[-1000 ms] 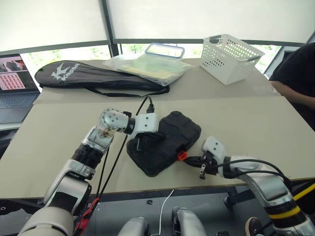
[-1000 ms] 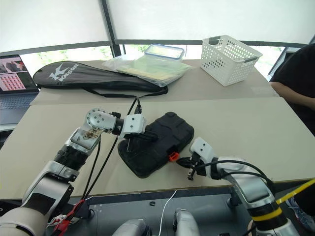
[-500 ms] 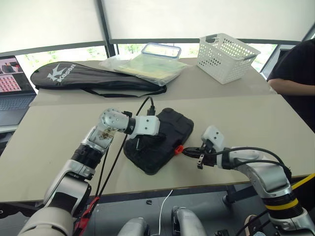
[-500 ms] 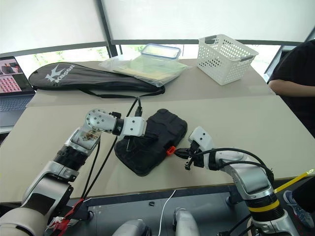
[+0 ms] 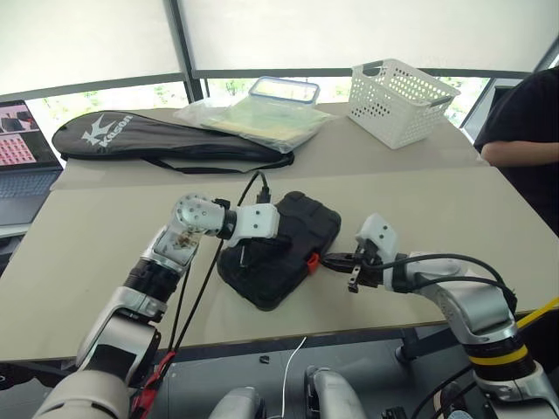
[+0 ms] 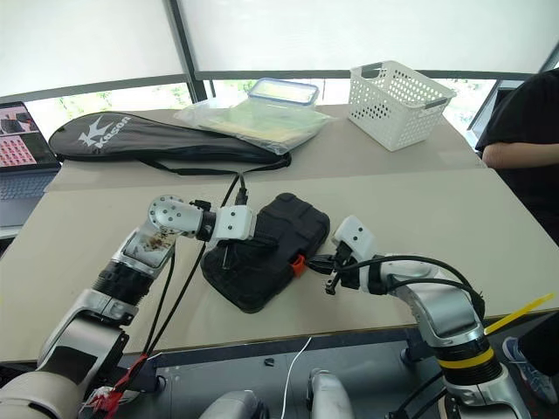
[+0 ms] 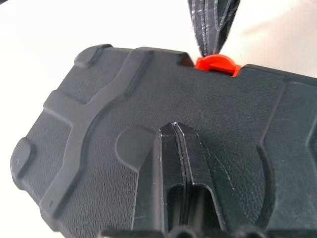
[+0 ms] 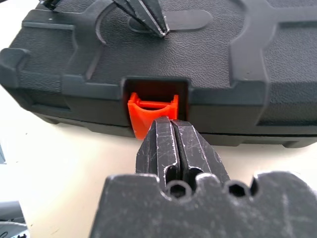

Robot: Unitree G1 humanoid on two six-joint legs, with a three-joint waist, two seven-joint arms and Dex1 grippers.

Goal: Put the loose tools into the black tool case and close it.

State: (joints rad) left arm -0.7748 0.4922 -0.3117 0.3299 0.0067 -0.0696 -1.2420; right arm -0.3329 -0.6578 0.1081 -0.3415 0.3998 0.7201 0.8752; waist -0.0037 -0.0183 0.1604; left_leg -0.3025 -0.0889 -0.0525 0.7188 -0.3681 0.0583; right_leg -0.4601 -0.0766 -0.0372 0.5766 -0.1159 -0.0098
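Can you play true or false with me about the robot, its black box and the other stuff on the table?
1. The black tool case is shut. True.
2. The left gripper rests on the case lid. True.
3. The right gripper is wide open. False: its fingers are shut, tips at the orange latch.
4. The white basket sits on the case. False: it stands apart, at the table's far side.
5. The racket bag is white. False: black with white lettering.

Case (image 7: 99,114) — matt, pebbled plastic, seemingly.
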